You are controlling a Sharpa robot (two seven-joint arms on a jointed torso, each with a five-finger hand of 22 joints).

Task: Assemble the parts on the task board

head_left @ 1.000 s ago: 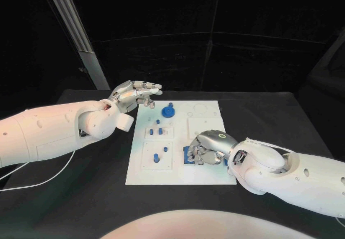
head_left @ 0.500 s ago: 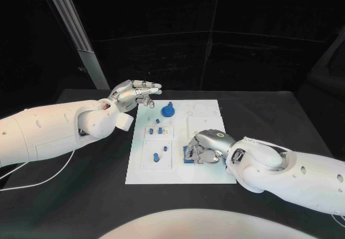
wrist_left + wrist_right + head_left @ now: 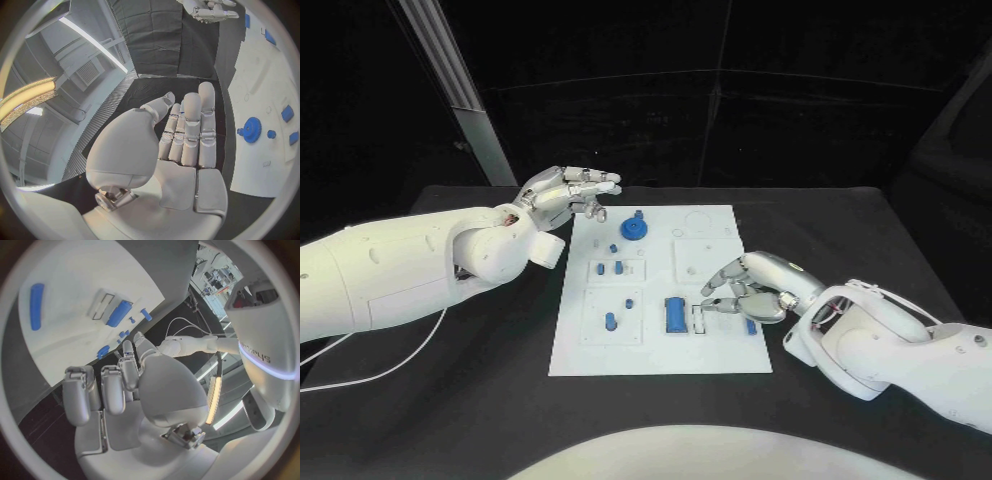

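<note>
the board [image 3: 718, 345] lies mid-frame on the table [image 3: 473, 400]. the right robot hand [image 3: 754, 290] holds nothing, fingers loosely curled beside a long blue part [image 3: 675, 315]. the left robot hand [image 3: 567, 195] hovers empty, upper left, near a gear [image 3: 635, 227].

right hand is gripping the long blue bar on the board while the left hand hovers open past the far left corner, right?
Not quite. In the head view the right hand holds nothing: the long blue bar lies free on the task board, beside the hand's fingers. The left hand does hover open past the far left corner.
</note>
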